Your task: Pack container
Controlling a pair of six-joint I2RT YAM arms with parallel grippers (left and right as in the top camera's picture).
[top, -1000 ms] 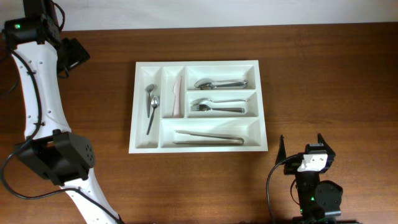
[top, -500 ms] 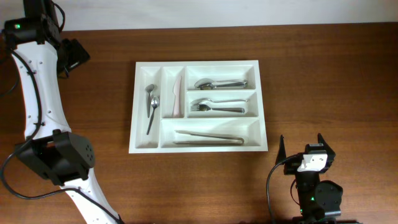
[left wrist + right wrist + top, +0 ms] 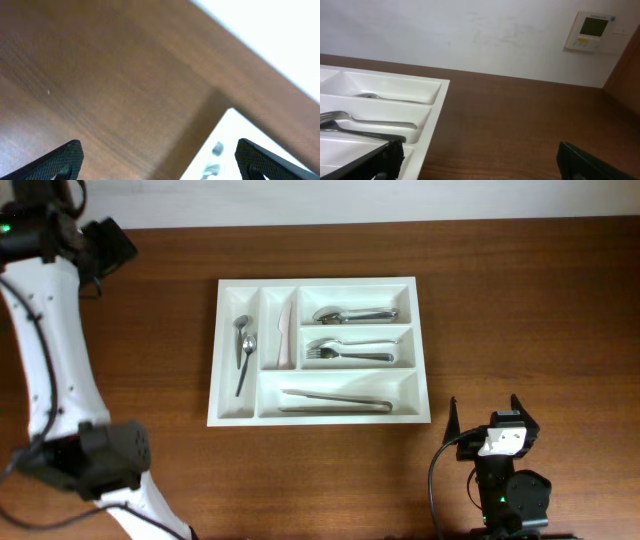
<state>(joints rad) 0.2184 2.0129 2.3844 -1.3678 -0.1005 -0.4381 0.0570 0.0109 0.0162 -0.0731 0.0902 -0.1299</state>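
Toward the far edge of the bench (image 3: 520,300), midway between its sides, the container (image 3: 318,282) is sitting loaded with cutlery (image 3: 350,352).
Left fingers (image 3: 112,242) are hovering wide apart and empty over the far left corner; right fingers (image 3: 452,420) are standing spread, holding nothing, near the front edge, off the container's near right corner.

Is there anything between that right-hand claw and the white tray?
Nothing: the overhead view shows only bare wooden table between the right gripper and the cutlery tray.
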